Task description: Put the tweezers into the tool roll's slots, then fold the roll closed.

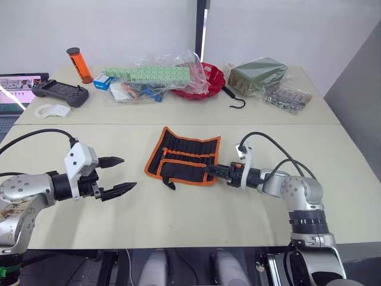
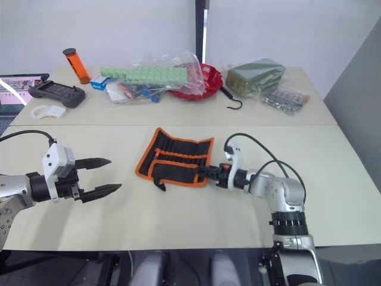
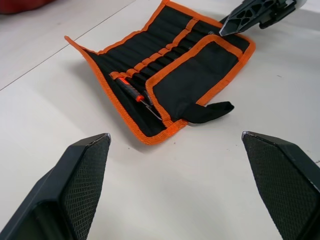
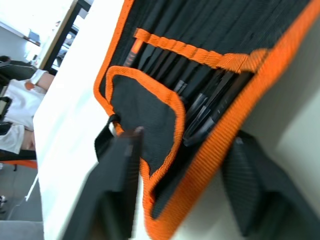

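Arms: you see silver-grey rounded metal links, lower left and lower right of frame.
Wrists: white housings with black collars.
Cables: black loops over each forearm.
left gripper (image 1: 117, 176): black tapered fingers.
right gripper (image 1: 209, 170): black, orange mark.

Bright, even indoor light, soft shadows; blurred fingers (image 4: 117, 190) in the right wrist view.

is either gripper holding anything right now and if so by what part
Nothing is held. The left gripper is open over bare table. The right gripper is open at the tool roll's edge, its fingers astride the orange trim without closing on it.
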Robot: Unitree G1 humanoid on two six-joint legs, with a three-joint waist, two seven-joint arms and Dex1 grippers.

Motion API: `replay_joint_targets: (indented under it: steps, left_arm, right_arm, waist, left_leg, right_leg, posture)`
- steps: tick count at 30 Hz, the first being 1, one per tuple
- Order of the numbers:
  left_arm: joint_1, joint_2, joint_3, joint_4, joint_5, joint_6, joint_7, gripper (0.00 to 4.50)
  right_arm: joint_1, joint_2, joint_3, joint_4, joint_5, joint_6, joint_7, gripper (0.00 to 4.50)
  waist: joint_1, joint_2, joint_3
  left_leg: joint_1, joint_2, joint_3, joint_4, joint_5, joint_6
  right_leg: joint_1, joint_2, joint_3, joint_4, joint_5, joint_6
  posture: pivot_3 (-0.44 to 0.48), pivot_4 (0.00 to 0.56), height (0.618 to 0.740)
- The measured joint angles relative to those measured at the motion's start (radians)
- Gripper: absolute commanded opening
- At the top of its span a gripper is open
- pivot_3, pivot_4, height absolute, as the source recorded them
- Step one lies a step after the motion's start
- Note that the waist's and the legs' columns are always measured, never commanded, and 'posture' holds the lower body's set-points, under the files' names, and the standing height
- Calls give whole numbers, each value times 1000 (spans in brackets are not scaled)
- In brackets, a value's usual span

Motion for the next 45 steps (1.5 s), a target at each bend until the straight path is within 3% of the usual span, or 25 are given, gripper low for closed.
replay_joint_targets:
  steps: [4, 15, 21, 29, 33, 38, 45]
  left_arm:
    - [-22, -2, -19, 23, 25, -38, 2, 4500]
    - [-38, -22, -63, 68, 56, -80, -5, 4500]
    - [-38, -25, -69, 68, 57, -81, -5, 4500]
    - [-31, -29, -81, 68, 59, -84, -4, 4500]
    - [-23, -32, -83, 66, 59, -84, -1, 4500]
    - [-19, -36, -83, 56, 59, -84, 0, 4500]
    - [-24, -43, -88, 56, 59, -84, 1, 4500]
  right_arm:
    - [16, -17, 3, -15, 2, 0, 27, 33]
    - [40, -207, -9, -63, 71, 76, 144, 33]
    - [-7, -256, 23, -55, 65, 86, 168, 33]
    - [-76, -258, 138, -162, -56, 85, 46, 33]
    - [-141, -256, 183, -193, -76, 208, -4, 33]
    - [-220, -272, 176, -160, -7, 397, 40, 33]
    - [-272, -399, 211, -153, 0, 413, 120, 33]
  waist:
    - [0, 0, 0]
    - [1, 0, 0]
    - [0, 1, 1]
    - [0, 1, 1]
    - [0, 1, 1]
    - [4, 1, 1]
    - [3, 1, 1]
  left_leg:
    - [0, 0, 0, 0, 0, 0]
    - [-1, 0, 0, 0, 0, 0]
    - [-1, 0, 0, 0, 0, 0]
    - [-1, 0, 0, 0, 0, 0]
    - [-1, 0, 0, 0, 0, 0]
    - [-1, -1, 0, 0, 0, 0]
    - [-2, 0, 0, 0, 0, 0]
  right_leg:
    - [0, 0, 0, 0, 0, 0]
    - [0, 0, 0, -1, 0, 0]
    - [0, 0, 0, -1, 0, 0]
    - [0, 0, 0, -1, 0, 0]
    - [-1, 0, 0, -1, 0, 0]
    - [0, -1, 0, -1, 0, 0]
    - [-1, 0, 0, -2, 0, 0]
  posture:
    - [0, 150, 740]
    - [0, 150, 740]
    - [0, 150, 740]
    - [0, 150, 740]
    - [0, 150, 740]
    - [0, 150, 740]
    - [0, 150, 740]
